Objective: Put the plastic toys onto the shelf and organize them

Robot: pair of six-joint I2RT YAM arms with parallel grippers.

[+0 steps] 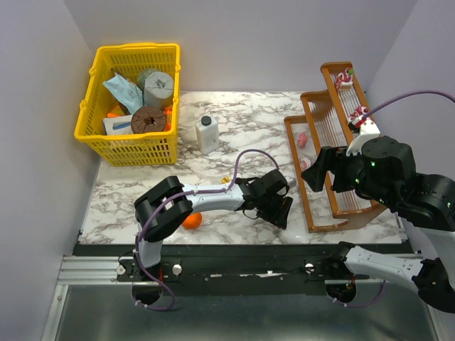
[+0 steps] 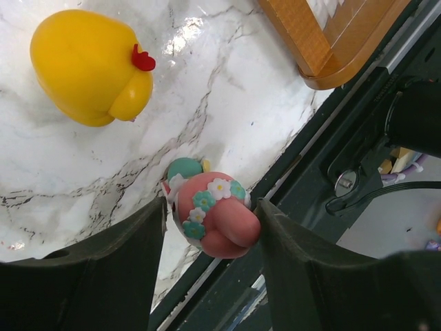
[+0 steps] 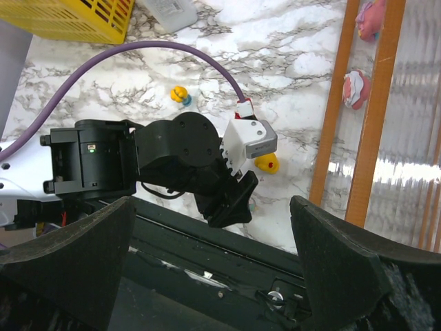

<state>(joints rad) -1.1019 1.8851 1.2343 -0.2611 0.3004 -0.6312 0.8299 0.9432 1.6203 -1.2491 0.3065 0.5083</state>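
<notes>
- The shelf [image 2: 303,34] was seen right of the left arm, with some toys [image 3: 357,88] lodged on its tiers.
- The right gripper [image 3: 213,276] was held wide apart and empty.
- The left gripper [image 2: 210,221] was clamped on the pink toy.
- A yellow toy [image 2: 89,65] was seen lying on the table [image 2: 227,103].
- The pink toy [image 2: 217,214] was gripped by the table's front edge. Pick-up was judged in hand, and a lift and carry to a free tier was called for.
</notes>
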